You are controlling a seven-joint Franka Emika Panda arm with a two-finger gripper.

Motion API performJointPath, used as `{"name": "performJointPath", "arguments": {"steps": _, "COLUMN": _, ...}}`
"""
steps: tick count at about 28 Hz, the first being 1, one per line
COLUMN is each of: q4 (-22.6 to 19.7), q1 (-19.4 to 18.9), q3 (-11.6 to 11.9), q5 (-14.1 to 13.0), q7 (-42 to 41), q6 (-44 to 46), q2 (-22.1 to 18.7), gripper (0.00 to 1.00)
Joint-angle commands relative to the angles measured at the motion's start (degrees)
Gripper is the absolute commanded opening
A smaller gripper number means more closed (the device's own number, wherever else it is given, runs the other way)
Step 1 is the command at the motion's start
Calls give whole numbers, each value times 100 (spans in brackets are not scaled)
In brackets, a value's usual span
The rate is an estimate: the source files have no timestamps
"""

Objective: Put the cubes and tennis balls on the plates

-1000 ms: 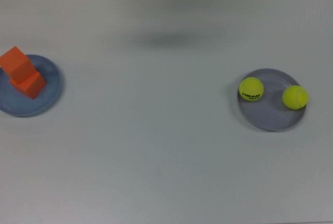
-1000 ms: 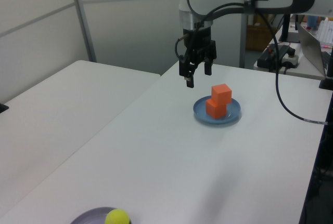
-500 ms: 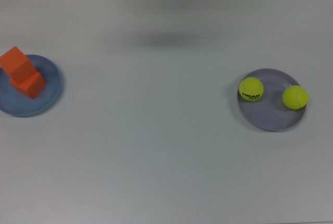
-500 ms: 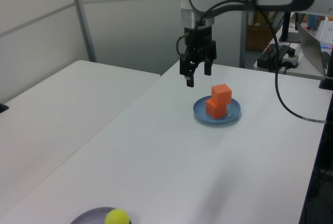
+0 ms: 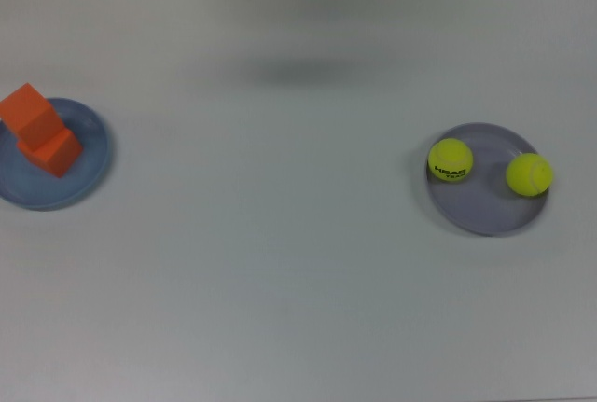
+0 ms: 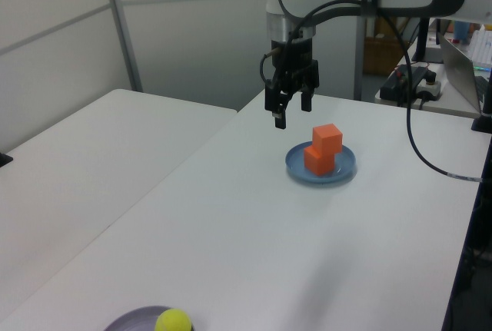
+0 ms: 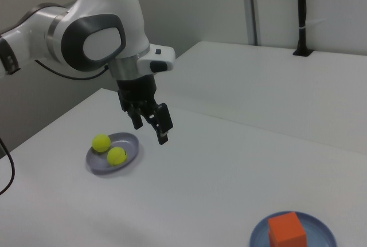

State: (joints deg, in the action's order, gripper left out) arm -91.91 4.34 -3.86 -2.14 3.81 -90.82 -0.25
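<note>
Two cubes (image 5: 39,133) are stacked off-centre on the blue plate (image 5: 89,171) and could be toppled if nudged by the empty, spread fingers (image 6: 280,121) above the counter (image 5: 280,262).

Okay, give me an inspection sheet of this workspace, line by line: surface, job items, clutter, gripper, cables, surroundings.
Surface: white table, bare between the plates.
Cubes: two orange cubes stacked on the blue plate, upper one offset.
Tennis balls: two tennis balls on the lavender plate, apart from each other.
Clutter: nothing seen on the table.
Gripper: gripper open, empty, hanging above the table beside the blue plate.
Cables: black cable looping from the arm past the table edge.
Surroundings: second white table alongside; grey wall panels; a desk with equipment behind.
</note>
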Motion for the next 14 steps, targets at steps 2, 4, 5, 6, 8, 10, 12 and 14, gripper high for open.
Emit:
{"name": "performJointPath", "arguments": {"steps": 2, "q4": 24, "q1": 85, "q3": -71, "q5": -111, "q7": -109, "q6": -68, "q2": 8, "gripper": 100}}
{"name": "performJointPath", "arguments": {"steps": 4, "q4": 24, "q1": 94, "q3": -80, "q5": -111, "q7": -109, "q6": -59, "q2": 17, "gripper": 100}}
{"name": "performJointPath", "arguments": {"steps": 5, "q4": 24, "q1": 94, "q3": -80, "q5": -111, "q7": -109, "q6": -42, "q2": 17, "gripper": 100}}
{"name": "performJointPath", "arguments": {"steps": 6, "q4": 24, "q1": 94, "q3": -80, "q5": -111, "q7": -109, "q6": -41, "q2": 17, "gripper": 100}}
{"name": "performJointPath", "arguments": {"steps": 8, "q4": 24, "q1": 94, "q3": -89, "q5": -111, "q7": -109, "q6": -33, "q2": 17, "gripper": 100}}
{"name": "performJointPath", "arguments": {"steps": 10, "q4": 24, "q1": 102, "q3": -89, "q5": -111, "q7": -109, "q6": -33, "q2": 17, "gripper": 100}}
{"name": "performJointPath", "arguments": {"steps": 12, "q4": 24, "q1": 111, "q3": -89, "q5": -111, "q7": -109, "q6": -41, "q2": 25, "gripper": 100}}
{"name": "performJointPath", "arguments": {"steps": 14, "q4": 24, "q1": 111, "q3": -89, "q5": -111, "q7": -109, "q6": -50, "q2": 34, "gripper": 100}}
